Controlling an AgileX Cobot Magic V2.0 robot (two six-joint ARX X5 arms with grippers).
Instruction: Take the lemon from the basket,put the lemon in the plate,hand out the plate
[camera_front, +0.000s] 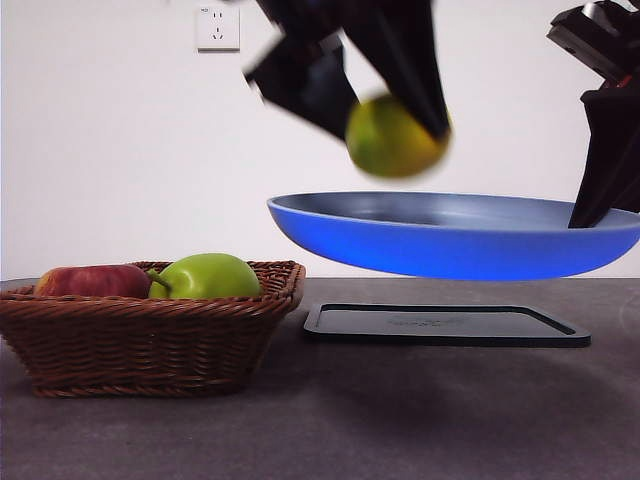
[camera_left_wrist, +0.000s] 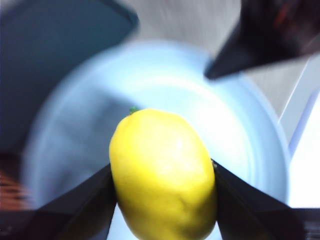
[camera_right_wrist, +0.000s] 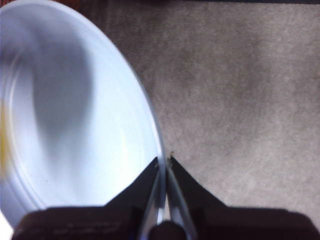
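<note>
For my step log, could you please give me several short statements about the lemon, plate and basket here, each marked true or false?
1. The left gripper grips the yellow-green oval lemon. True.
2. The lemon lies in the brown woven wicker basket. False: it hangs above the plate.
3. The right gripper pinches the rim of the wide light blue round plate. True.
4. The plate rests on the flat black rectangular tray. False: it is lifted clear above the tray.
</note>
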